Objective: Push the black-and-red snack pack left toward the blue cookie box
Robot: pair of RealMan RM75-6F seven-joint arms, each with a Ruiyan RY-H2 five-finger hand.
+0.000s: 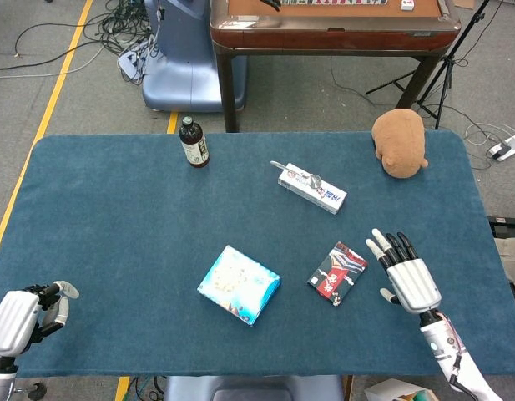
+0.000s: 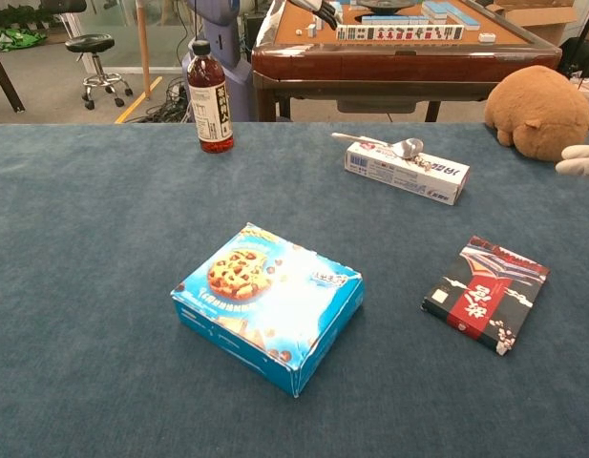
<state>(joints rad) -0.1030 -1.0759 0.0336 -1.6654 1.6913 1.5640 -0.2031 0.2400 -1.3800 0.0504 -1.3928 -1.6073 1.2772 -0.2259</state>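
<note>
Fabric, a napped blue cloth, covers the worktop [image 1: 115, 217]. At its near left corner the left hand [image 1: 19, 313] hangs with fingers curled inward, holding nothing. Farther along stand a dark bottle [image 1: 193, 143] with a black cap, then the flat blue cookie box [image 1: 239, 285], a cookie printed on its lid. A spoon [image 1: 297, 174] lies atop a long white carton [image 1: 313, 189]. The black-and-red snack pack [image 1: 337, 273], a thin rectangle, lies right of the cookie box. Just beside it the right hand [image 1: 405, 273] is empty, fingers spread. A brown plush toy [image 1: 400, 143] sits at the far right.

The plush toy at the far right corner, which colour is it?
The plush toy is plain brown, clearest in the chest view.
</note>
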